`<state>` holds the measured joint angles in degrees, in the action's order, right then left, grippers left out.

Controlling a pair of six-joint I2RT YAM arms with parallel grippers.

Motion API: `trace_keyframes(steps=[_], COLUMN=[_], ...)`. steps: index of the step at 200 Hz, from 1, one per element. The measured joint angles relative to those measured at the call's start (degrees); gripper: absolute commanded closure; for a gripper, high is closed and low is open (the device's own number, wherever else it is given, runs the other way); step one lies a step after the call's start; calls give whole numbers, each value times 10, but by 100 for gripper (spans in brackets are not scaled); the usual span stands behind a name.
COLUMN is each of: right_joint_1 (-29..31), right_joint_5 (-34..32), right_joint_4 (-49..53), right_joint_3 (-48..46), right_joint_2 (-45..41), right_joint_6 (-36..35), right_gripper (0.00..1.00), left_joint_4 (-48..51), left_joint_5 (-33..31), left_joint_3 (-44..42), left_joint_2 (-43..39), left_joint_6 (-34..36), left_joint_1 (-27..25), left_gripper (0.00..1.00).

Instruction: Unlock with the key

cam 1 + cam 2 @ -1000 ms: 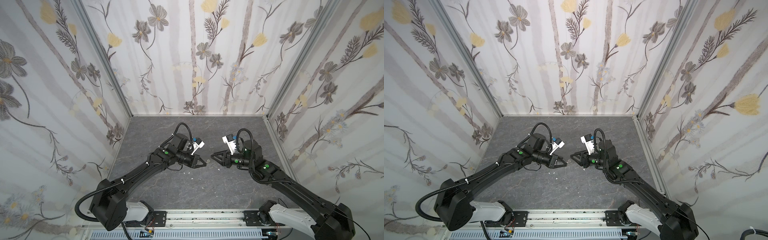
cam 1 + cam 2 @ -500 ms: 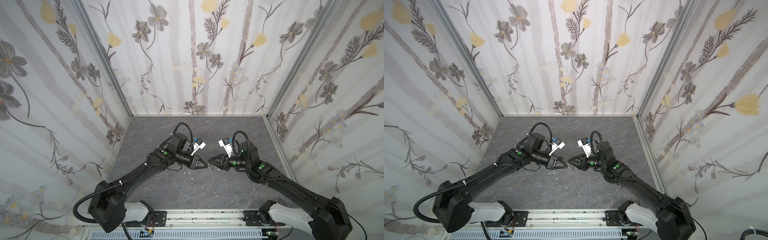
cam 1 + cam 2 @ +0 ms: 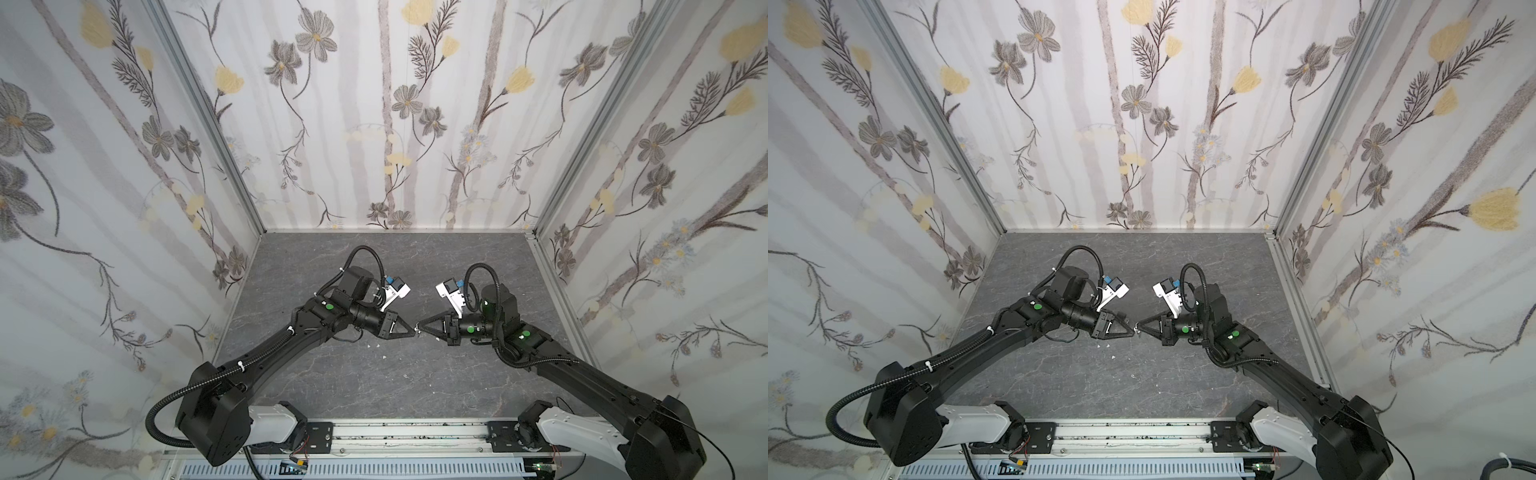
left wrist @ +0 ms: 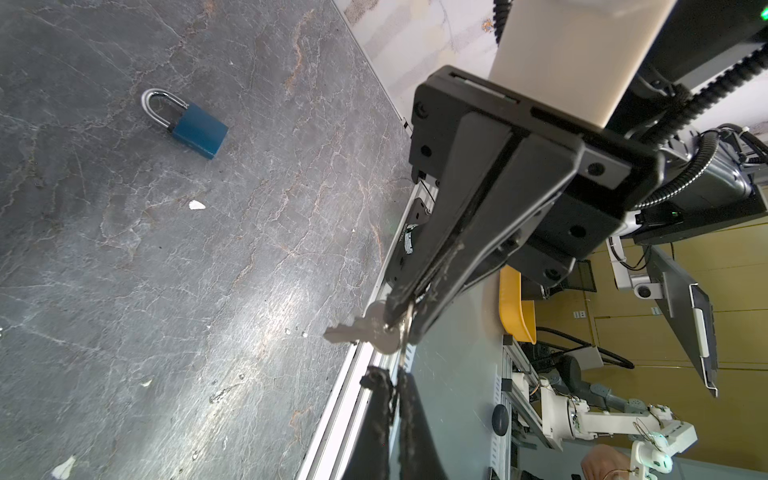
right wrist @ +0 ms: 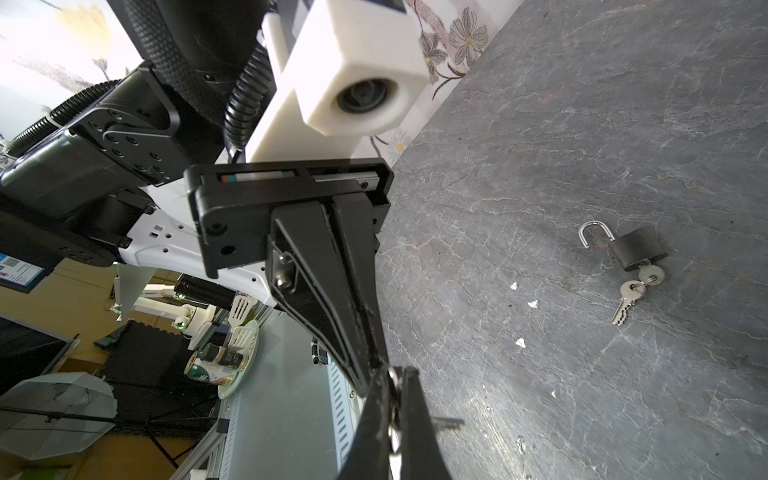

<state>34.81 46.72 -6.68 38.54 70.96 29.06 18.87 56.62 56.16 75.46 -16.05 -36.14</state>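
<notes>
Two grippers meet tip to tip over the tabletop (image 4: pixel 166 270): left gripper (image 3: pixel 411 331) and right gripper (image 3: pixel 422 327), both sets of jaws pinching the key (image 4: pixel 365 331) between them. Looks like a handover. Next: one lets go, the other lines the blade up with the blue padlock (image 4: pixel 189 126), lying shut farther off. Top views show neither padlock; only right wrist shows a black padlock (image 5: pixel 638 249), open.
</notes>
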Motion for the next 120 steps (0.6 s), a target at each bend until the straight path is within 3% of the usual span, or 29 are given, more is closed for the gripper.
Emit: trace_keyframes(steps=[8, 17, 51, 87, 106, 120], right_joint_1=[0, 0, 1, -2, -2, -2], right_joint_5=[1, 0, -12, -59, -92, -115], right_joint_4=[0, -4, -13, -56, -97, -129], right_joint_3=[0, -1, -4, -20, -30, -35], right_joint_2=[0, 0, -11, -19, -15, -7], right_joint_6=[0, 0, -1, 29, 56, 79], right_gripper=[100, 100, 100, 100, 100, 100], left_joint_4=[0, -2, -48, -155, -232, -291], left_joint_5=[0, 0, -30, -100, -152, -190], left_joint_3=[-1, -2, -35, -106, -155, -193], left_joint_2=[-2, -3, -28, -89, -112, -126], left_joint_6=[0, -1, -35, -118, -173, -223], left_joint_1=[1, 3, 26, 57, 64, 65], left_gripper=[93, 79, 54, 48, 33, 33])
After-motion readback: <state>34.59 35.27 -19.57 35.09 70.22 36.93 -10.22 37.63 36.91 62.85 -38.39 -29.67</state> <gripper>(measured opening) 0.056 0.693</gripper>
